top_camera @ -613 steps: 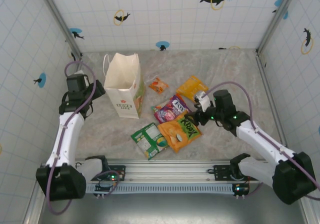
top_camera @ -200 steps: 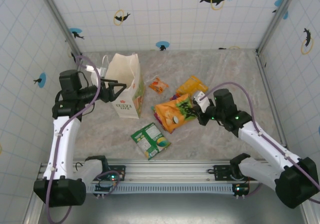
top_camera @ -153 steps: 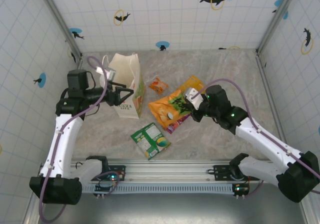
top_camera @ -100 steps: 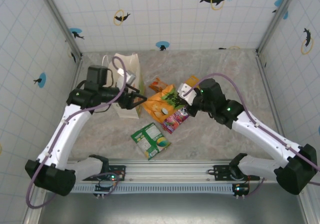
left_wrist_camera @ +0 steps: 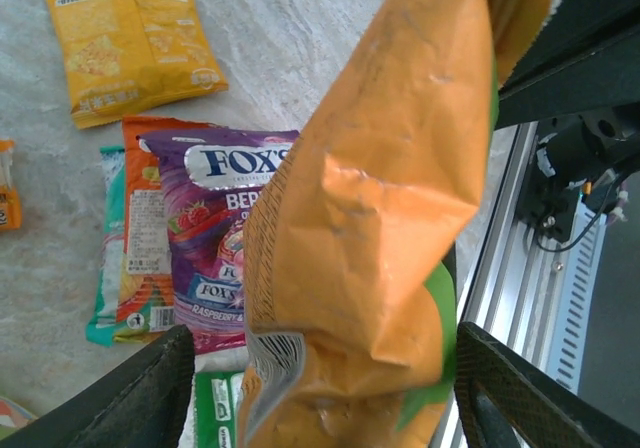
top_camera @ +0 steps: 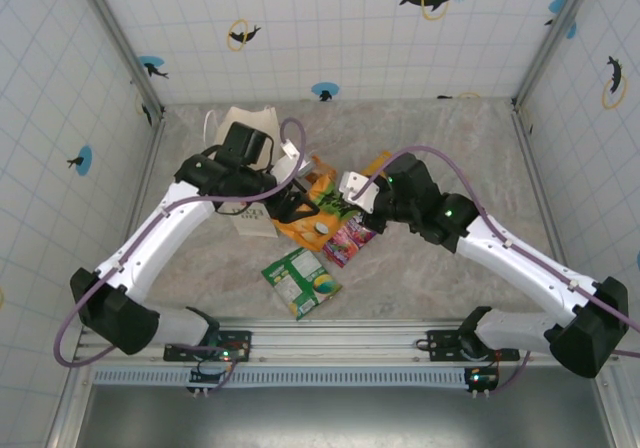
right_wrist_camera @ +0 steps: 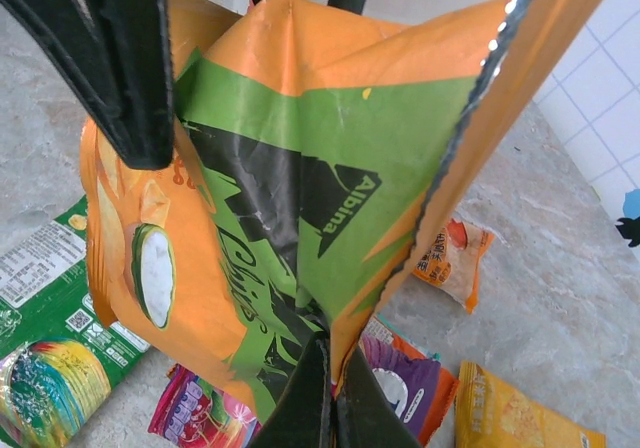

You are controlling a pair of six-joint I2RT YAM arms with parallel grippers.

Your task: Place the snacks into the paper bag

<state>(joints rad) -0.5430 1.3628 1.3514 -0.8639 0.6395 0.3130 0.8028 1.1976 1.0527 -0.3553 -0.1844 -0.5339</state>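
Orange chip packet, crinkled, green lettering, pinched tight in right gripper, hanging between the spread fingers of left gripper.

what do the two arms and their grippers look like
The left arm and right arm have white links with black joints and bases. A purple cable loops along each. The left gripper and right gripper are black with slim flat fingers.

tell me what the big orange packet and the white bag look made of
The large orange packet looks like thin plastic or foil-laminate film with a glossy finish: sharp creases, bright highlights and a serrated sealed edge. The paper bag looks like matte white paper, though little of it shows.
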